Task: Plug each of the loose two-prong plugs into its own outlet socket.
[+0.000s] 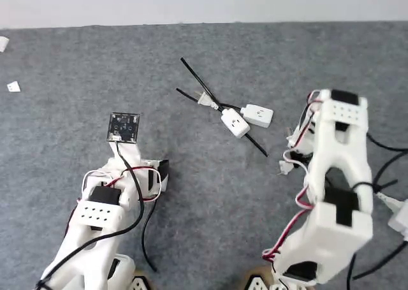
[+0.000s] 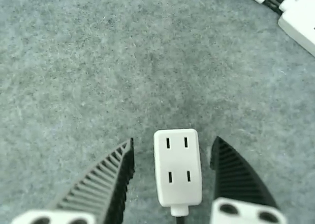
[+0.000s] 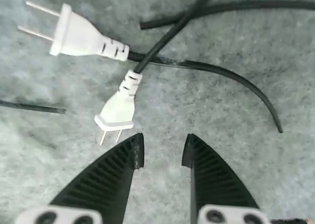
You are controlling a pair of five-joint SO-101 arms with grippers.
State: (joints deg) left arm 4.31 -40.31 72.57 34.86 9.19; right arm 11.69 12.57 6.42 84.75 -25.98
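Fingers (image 2: 110, 182) of the left gripper (image 2: 173, 142) gape empty astride the outlet socket (image 2: 177, 167), lengthwise between them; the right gripper (image 3: 163, 138), part-open and empty, faces the prongs of the nearer two-prong plug (image 3: 117, 111).

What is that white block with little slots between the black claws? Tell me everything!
It is a white, plastic-looking outlet socket, a rounded block with two pairs of empty slots. It lies flat, face up, on the grey mat, in the gap of the open left gripper, untouched. A dark cord leaves its end.
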